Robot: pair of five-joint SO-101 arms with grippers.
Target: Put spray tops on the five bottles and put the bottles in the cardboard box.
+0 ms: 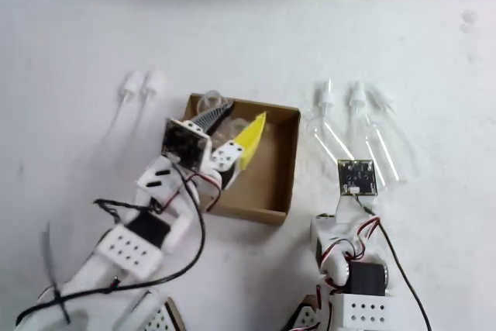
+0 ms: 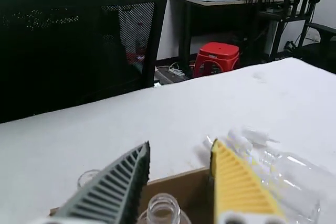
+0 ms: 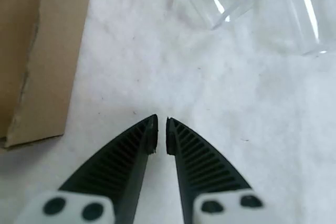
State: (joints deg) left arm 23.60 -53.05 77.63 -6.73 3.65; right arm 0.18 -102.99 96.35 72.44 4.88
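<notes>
A: White table (image 1: 434,52), work half done?
B: Seemingly. Nearest, the right gripper (image 3: 161,121) sits empty, its jaws almost together, near the cardboard box (image 1: 293,156).
A: And the box?
B: Several uncapped bottles stand inside, the left gripper (image 2: 181,148) spread above them. Farther off, two bottles (image 1: 364,133) lie; loose spray tops (image 1: 139,87) wait. Capping comes next, I judge.
</notes>
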